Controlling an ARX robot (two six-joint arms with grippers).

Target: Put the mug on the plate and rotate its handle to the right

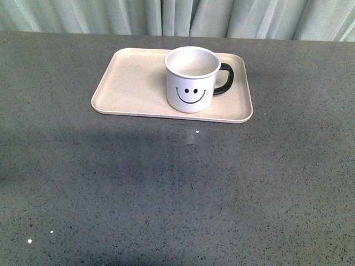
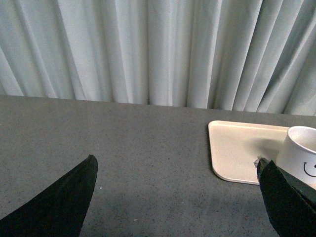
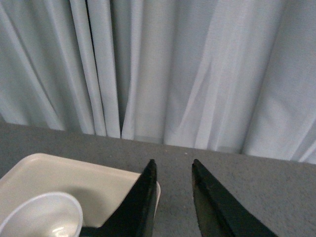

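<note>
The white mug (image 1: pixel 192 80) with a black smiley face stands upright on the pale plate (image 1: pixel 130 86), toward its right half. Its black handle (image 1: pixel 226 79) points to the right in the front view. Neither arm shows in the front view. In the left wrist view my left gripper (image 2: pixel 177 168) is open over bare table, the plate (image 2: pixel 237 148) and mug (image 2: pixel 301 153) off beside one fingertip. In the right wrist view my right gripper (image 3: pixel 173 165) is open and empty above the table, apart from the mug (image 3: pixel 44 217) and the plate (image 3: pixel 64 177).
The grey speckled table (image 1: pixel 177 188) stretches wide in front of the plate. A pale pleated curtain (image 1: pixel 177 16) hangs along the table's far edge.
</note>
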